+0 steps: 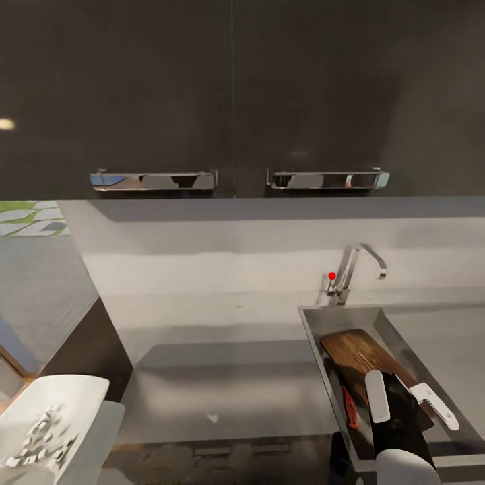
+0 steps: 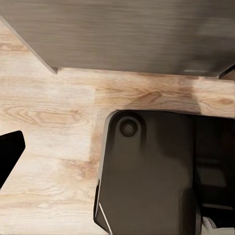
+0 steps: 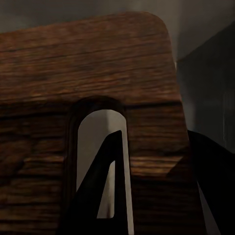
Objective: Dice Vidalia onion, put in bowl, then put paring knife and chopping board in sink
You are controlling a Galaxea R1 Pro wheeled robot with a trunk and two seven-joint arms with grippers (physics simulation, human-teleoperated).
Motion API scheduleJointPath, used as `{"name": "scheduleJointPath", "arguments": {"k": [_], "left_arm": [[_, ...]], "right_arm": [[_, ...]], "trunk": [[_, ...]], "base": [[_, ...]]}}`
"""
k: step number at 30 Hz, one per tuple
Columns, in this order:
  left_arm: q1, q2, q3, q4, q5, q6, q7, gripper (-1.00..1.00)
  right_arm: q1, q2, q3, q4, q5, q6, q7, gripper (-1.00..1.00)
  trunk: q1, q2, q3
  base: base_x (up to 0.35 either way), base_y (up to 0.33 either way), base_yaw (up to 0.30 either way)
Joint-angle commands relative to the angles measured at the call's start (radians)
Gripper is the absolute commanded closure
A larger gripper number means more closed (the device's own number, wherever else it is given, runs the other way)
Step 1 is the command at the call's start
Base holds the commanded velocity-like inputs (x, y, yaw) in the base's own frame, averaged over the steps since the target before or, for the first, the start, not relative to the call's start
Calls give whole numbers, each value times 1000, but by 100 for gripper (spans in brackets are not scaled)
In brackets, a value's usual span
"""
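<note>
The grey sink [image 1: 311, 331] is at the right of the countertop [image 1: 222, 384]. The dark brown chopping board [image 1: 353, 353] leans inside it, seen close up as wood grain [image 3: 73, 63] in the right wrist view. The paring knife's reddish handle [image 1: 350, 408] lies in the basin beside the board's left edge; its blade is hidden. My right gripper [image 1: 406, 402] hangs over the board's near end, one dark finger at the handle hole. The white bowl [image 1: 57, 397] holds pale diced onion [image 1: 37, 434] at the lower left. One dark finger [image 2: 10, 156] of my left gripper shows over the floor.
A chrome tap [image 1: 353, 269] with a red dot stands behind the sink. Dark upper cabinets with chrome handles [image 1: 155, 180] hang above the counter. The counter's left end [image 1: 101, 323] drops to the floor. The left wrist view shows light wooden flooring [image 2: 49, 112] and a dark base [image 2: 147, 176].
</note>
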Motion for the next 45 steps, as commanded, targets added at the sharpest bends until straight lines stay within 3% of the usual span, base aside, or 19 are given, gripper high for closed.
{"name": "scheduleJointPath", "arguments": {"k": [1, 16, 26, 27, 41, 45], "left_arm": [[0, -1, 9, -2, -8, -1, -6, -100], [0, -1, 9, -2, -8, -1, -5, -100], [0, -1, 9, -1, -8, -1, -5, -100], [0, -1, 9, -1, -8, -1, -5, -100], [0, -1, 9, 0, -8, -1, -5, -100], [0, -1, 9, -1, -8, -1, -5, -100]], "right_arm": [[-1, 1, -1, -2, 0, 10, -2, 100], [-1, 1, -1, -2, -1, 10, -1, 100], [-1, 1, -1, -3, -1, 10, -1, 100], [-1, 1, -1, -3, -2, 10, -1, -100], [-1, -1, -1, -16, -7, 12, 2, -100], [-1, 0, 4, -106, -8, 32, 6, -100]], "trunk": [[1, -2, -4], [1, -2, -27], [1, -2, -30], [1, -2, -30], [1, -2, -30], [1, -2, -30]], "base": [[0, 0, 0], [0, 0, 0], [0, 0, 0], [0, 0, 0], [0, 0, 0], [0, 0, 0]]}}
